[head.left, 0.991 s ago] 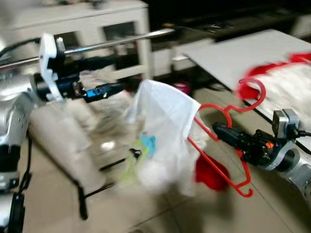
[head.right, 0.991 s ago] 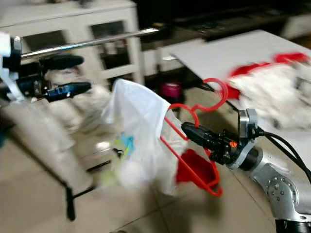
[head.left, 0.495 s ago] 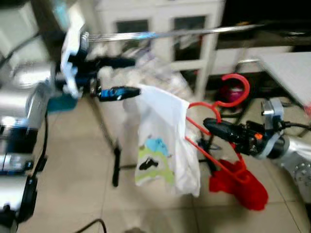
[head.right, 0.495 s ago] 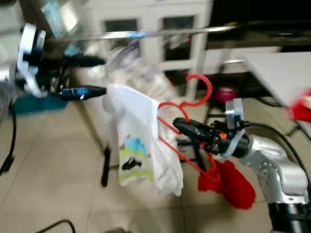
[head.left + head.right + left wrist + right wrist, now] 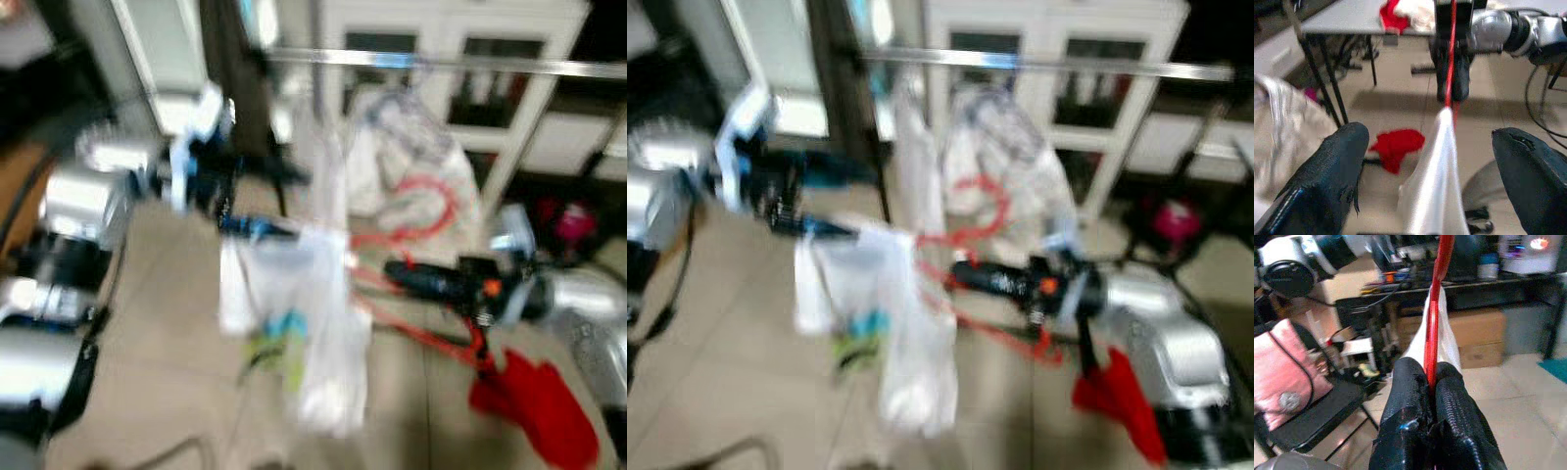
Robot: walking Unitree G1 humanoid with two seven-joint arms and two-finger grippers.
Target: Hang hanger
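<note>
A silver rail [image 5: 460,65] runs across the far side, in front of the white cabinet [image 5: 460,39]. Below and nearer hangs a white shirt [image 5: 294,323] on the red hanger [image 5: 421,211]. The right hand [image 5: 1432,396] is clamped on the hanger's bar; the left hand [image 5: 1432,161] is spread wide around the shirt's left shoulder.

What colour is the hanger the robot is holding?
Red. The hanger shows best in the right wrist view, clamped between the right gripper.
</note>
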